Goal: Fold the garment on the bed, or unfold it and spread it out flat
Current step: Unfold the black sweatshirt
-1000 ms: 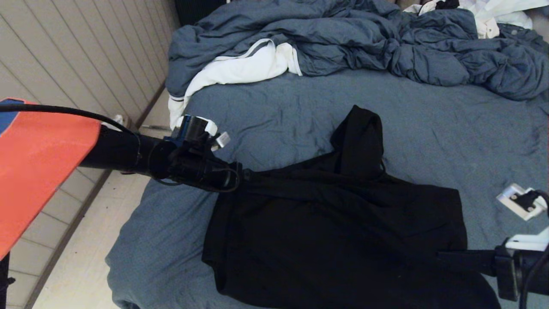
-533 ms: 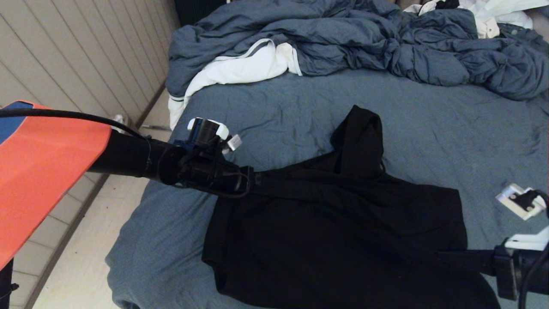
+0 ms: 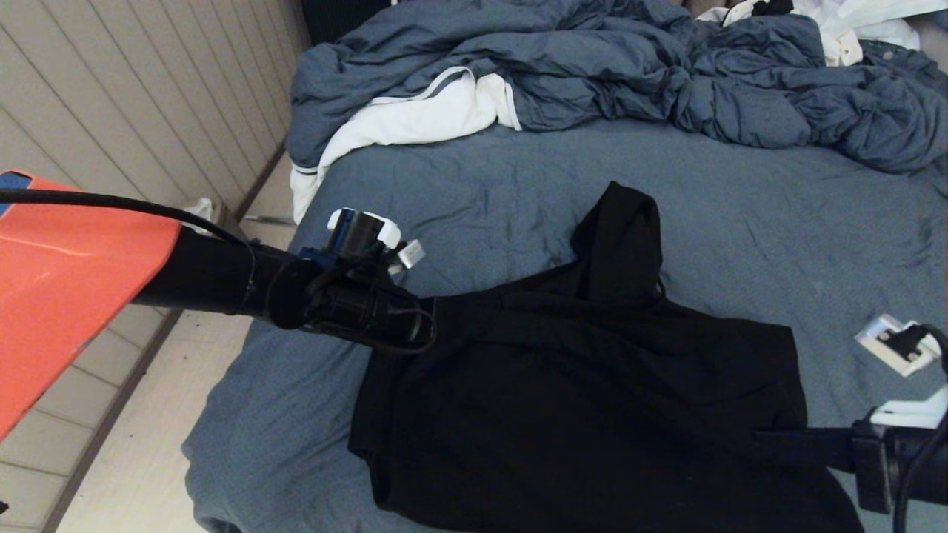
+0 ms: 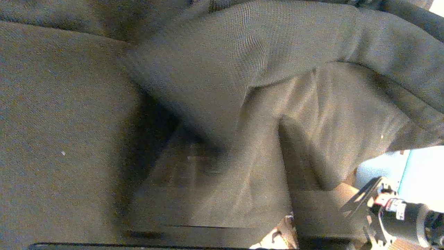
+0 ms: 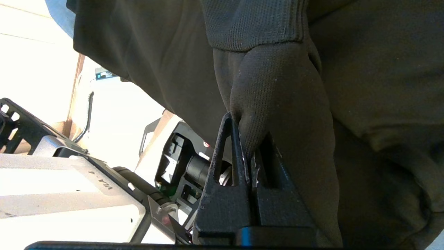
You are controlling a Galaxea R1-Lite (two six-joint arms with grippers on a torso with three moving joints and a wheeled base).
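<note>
The black garment [image 3: 592,400] lies rumpled on the blue-grey bed [image 3: 778,222], hood pointing to the far side. My left gripper [image 3: 433,318] is pushed into its far-left corner. The left wrist view is filled with the garment's fabric [image 4: 242,52], which covers the jaws; the gripper is shut in that cloth. At the lower right, my right gripper [image 3: 766,443] reaches in over the garment's right side. In the right wrist view it [image 5: 248,135] is shut on a pinched fold of the garment [image 5: 381,69], below a ribbed cuff [image 5: 253,24].
A rumpled blue-grey duvet [image 3: 592,66] is piled across the far side of the bed, with a white cloth with grey trim [image 3: 415,118] at its left end. A panelled wall [image 3: 111,111] and tiled floor [image 3: 148,444] run along the bed's left edge.
My left gripper has moved a little to the right into the garment's edge and closed. The taut strip of fabric at its tip has slackened. The right arm has stayed put.
</note>
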